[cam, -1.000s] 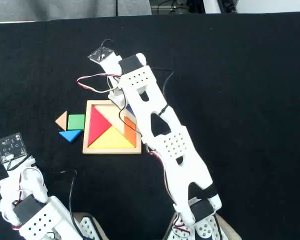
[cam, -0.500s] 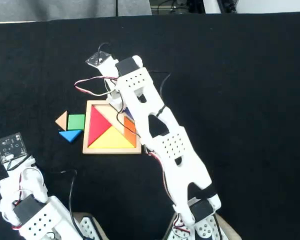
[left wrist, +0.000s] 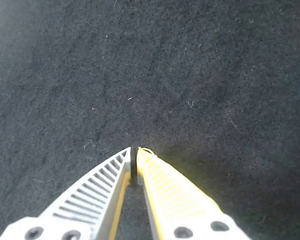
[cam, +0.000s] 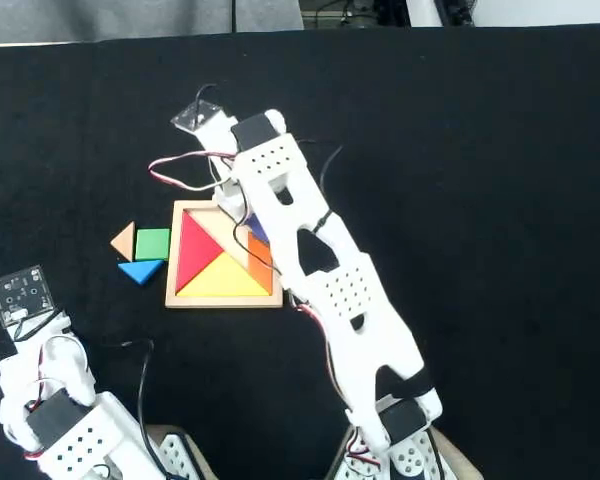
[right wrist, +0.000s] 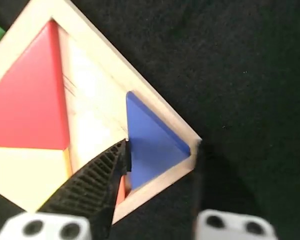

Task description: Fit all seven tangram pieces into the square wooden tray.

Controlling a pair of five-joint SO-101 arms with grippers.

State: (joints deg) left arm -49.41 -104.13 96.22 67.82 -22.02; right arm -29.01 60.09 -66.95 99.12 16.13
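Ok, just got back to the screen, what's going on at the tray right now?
The right gripper is down over a corner of the wooden tray. It is open, with one finger inside against the blue triangle lying there and the other outside the rim. The red triangle, yellow triangle and orange piece also lie in the tray. A tan triangle, green square and small blue triangle sit beside it, not yet placed. The left gripper is shut over bare cloth.

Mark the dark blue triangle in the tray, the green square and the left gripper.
dark blue triangle (right wrist: 152, 142), right wrist view, middle of its top face.
green square (cam: 152, 243), high view, its centre.
left gripper (left wrist: 134, 150), left wrist view, between the closed fingertips.
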